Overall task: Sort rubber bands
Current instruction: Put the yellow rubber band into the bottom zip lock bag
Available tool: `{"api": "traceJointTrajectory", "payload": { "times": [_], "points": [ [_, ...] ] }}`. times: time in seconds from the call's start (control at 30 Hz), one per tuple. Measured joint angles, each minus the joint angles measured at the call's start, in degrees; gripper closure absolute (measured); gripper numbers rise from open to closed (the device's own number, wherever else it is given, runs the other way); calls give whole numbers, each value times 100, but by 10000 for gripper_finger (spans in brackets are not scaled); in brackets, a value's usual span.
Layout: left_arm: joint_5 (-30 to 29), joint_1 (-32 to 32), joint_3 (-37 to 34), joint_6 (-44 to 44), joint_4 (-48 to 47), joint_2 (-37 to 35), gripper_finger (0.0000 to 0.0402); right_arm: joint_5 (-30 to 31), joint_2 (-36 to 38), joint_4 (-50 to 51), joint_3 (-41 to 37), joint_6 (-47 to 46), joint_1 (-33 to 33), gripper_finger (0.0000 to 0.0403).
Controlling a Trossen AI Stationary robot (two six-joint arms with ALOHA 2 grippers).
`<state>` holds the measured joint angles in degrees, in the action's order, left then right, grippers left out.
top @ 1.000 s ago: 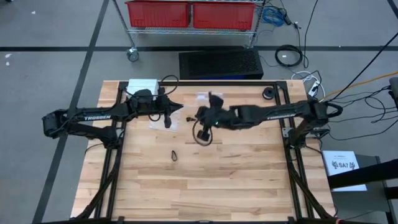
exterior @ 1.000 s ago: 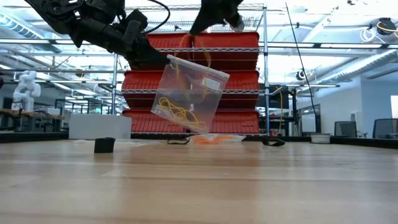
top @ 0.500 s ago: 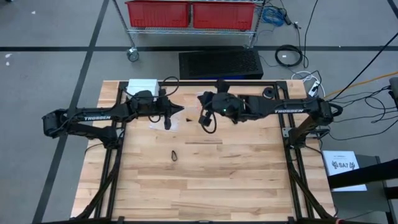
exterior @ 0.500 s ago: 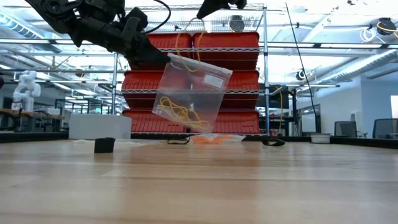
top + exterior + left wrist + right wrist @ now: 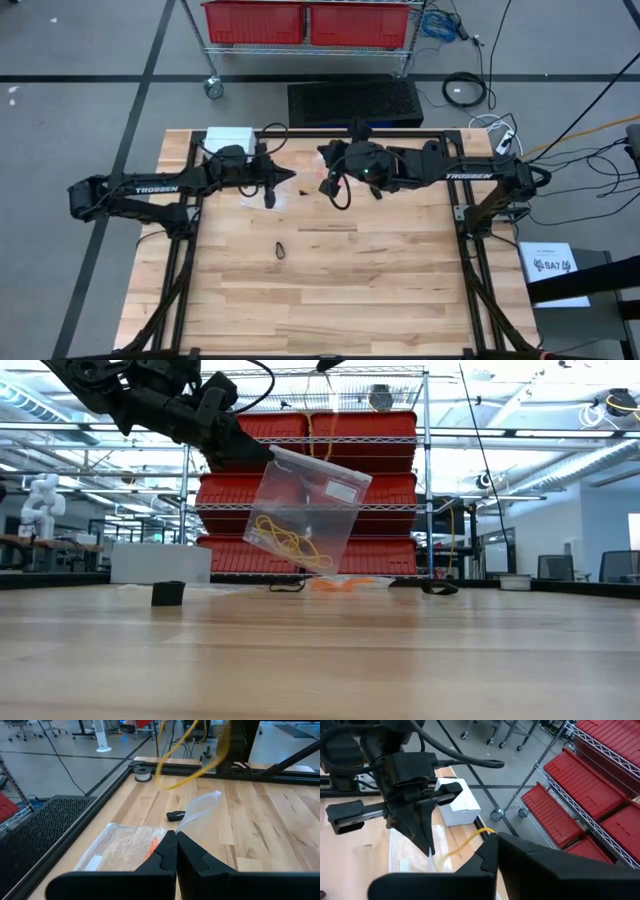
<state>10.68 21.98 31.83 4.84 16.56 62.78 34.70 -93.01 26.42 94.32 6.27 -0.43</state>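
Note:
My left gripper (image 5: 290, 176) is shut and holds a clear plastic bag (image 5: 305, 510) above the table's far middle, with tan-yellow rubber bands (image 5: 285, 540) bunched in its low corner. My right gripper (image 5: 323, 160) is close to the right of it, higher up, shut on one tan-yellow rubber band (image 5: 190, 760). That loop dangles in front of the left wrist camera. A black rubber band (image 5: 281, 250) lies flat on the table, nearer than both grippers. A second clear bag (image 5: 125, 845) holding orange-red bands lies flat below the right gripper. My left gripper pinches the clear bag at its top corner (image 5: 272, 452) between both fingers, coming level from the table's left. The bag is lifted clear and hangs tilted below the fingers. My right gripper pinches the tan-yellow rubber band at its upper end (image 5: 485, 832). The band is lifted clear and hangs slack as a loop below the fingers.
A white box (image 5: 229, 138) sits at the far left corner, and a small black block (image 5: 168, 593) is nearby. A dark roll (image 5: 431, 150) lies by the far right rail. Black frame rails border the table. The near half is bare wood apart from the black band.
My right gripper has risen and moved toward the table's far edge, out of the top of the low view, carrying the yellow band up with it. The bag in my left gripper has swung slightly and stays lifted.

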Motion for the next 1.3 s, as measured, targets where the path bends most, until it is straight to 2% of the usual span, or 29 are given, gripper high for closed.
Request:
{"api": "traceJointTrajectory", "payload": {
  "times": [0.53,1.0,1.3],
  "points": [
    [-111,2,0,-36,8,0,402,-22,0,105,0,-179,15,403],
    [-116,0,0,-157,372,0,402,-24,0,149,0,-335,15,403],
    [-116,0,0,-274,474,0,402,-57,-218,587,-2,-584,15,403]
  ]
}}
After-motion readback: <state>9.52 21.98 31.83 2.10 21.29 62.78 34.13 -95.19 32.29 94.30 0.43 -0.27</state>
